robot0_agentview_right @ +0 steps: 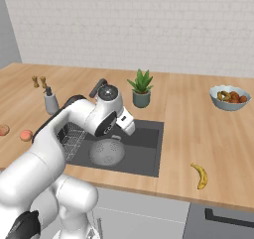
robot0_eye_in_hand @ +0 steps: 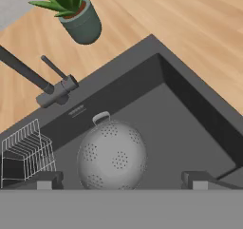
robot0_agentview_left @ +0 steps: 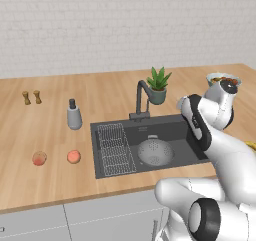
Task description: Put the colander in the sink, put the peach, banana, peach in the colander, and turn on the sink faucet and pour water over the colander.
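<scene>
Perforated steel colander [robot0_eye_in_hand: 112, 155] sits round in the dark rectangular sink [robot0_eye_in_hand: 190, 104], wire rack [robot0_eye_in_hand: 23, 152] beside it; gripper [robot0_eye_in_hand: 122, 179] above, jaws spread wide.

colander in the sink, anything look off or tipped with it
The colander sits in the sink but looks upside down, dome up, so fruit could not go in. The two peaches and the banana still lie on the counter. Nothing spilled.

Flanking base views, close overhead hand view, sink [robot0_agentview_left: 172, 127] shared.
</scene>
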You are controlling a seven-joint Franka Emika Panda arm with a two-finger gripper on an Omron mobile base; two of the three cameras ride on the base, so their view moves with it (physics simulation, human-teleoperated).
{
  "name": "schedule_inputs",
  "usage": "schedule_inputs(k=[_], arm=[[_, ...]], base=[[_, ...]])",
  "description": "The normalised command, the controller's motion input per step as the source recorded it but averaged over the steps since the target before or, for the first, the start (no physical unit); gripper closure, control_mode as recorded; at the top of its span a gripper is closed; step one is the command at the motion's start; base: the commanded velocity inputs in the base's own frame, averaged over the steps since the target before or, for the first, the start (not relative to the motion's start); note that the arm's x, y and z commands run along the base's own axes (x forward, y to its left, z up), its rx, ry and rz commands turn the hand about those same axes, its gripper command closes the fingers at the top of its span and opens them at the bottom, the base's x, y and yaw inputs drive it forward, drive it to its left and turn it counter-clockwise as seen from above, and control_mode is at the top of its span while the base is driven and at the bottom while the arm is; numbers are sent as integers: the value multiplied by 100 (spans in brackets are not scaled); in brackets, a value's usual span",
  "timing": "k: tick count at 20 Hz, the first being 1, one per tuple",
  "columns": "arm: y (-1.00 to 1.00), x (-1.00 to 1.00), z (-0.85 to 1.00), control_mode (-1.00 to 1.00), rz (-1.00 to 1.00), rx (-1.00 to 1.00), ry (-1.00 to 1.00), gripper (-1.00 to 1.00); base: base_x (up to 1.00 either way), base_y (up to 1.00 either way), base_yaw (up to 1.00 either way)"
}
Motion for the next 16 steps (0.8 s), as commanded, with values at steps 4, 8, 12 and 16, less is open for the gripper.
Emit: schedule_inputs(k=[4,8,12,16], arm=[[-88,-2,16,-100,-7,-26,26,-100],[-100,0,9,-100,0,-16,42,-100],[-100,-24,9,-100,0,-6,40,-100],[-100,-89,-1,-100,2,6,15,-100]], base=[[0,0,0],[0,0,0],[0,0,0],[0,0,0]])
